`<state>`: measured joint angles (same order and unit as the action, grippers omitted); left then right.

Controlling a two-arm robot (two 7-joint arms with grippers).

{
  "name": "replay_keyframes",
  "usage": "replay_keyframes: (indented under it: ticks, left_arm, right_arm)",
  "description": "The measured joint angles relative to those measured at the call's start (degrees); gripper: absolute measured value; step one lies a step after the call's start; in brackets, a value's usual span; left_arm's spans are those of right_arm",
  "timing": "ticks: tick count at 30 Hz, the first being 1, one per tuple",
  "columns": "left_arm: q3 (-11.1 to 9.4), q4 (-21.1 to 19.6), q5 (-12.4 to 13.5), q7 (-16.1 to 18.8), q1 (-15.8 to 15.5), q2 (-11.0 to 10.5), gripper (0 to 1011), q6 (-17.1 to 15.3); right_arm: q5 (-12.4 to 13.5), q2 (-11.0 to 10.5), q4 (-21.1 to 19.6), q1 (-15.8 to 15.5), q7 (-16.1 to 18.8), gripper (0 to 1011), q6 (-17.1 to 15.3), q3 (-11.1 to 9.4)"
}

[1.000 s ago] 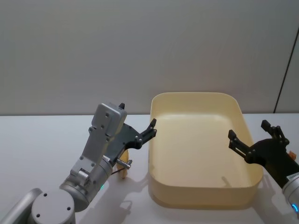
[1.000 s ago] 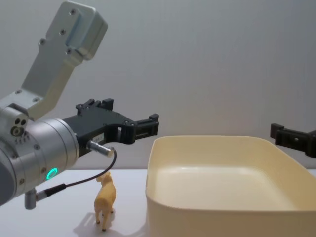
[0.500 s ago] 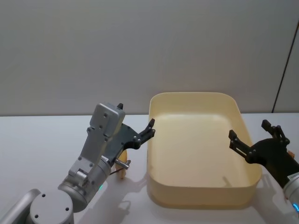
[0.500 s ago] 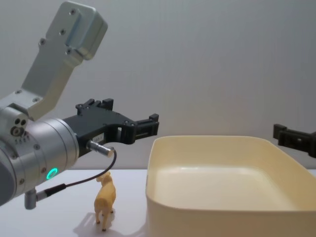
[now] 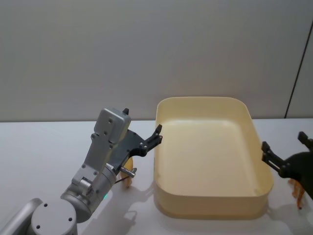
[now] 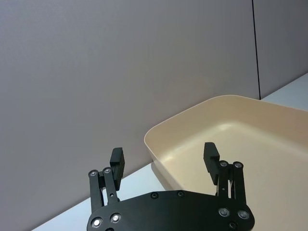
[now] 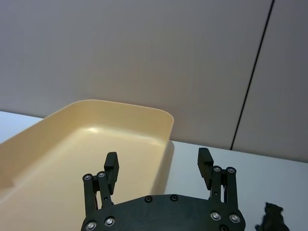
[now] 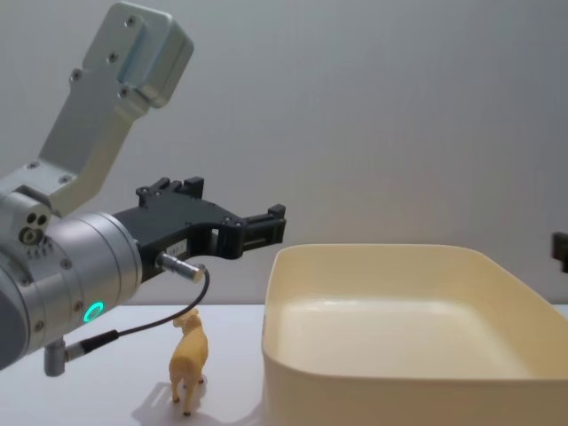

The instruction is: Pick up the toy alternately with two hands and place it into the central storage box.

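left gripper (image 6: 163, 153): raised, fingers spread | right gripper (image 7: 158, 158): far right, fingers spread

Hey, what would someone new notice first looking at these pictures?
The big cream storage box dominates the middle of the table. The left pincer hangs open beside its left rim, above a small yellow toy animal standing on the table; the right pincer hangs open by the right rim.

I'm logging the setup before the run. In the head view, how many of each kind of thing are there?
Grippers: 2 (left gripper, right gripper)
Storage box: 1 (storage box)
Toy figures: 2 (tan toy left of the box, orange toy to its right)
Total: 5
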<state>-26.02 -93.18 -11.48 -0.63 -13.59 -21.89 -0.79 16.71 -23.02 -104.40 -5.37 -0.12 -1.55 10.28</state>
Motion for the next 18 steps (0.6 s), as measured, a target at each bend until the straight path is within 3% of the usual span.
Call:
replay_keyframes:
  ticks: [9, 18]
  left_arm:
    - [0.0, 0.0, 0.0, 0.0, 0.0, 0.0, 1001, 0.0]
    - [0.0, 0.0, 0.0, 0.0, 0.0, 0.0, 1001, 0.0]
  right_arm:
    - [1.4, -1.8, -1.9, -3.8, -4.2, 1001, -0.9, -1.8]
    - [3.8, -2.1, -1.1, -5.0, -5.7, 1001, -3.2, -2.8]
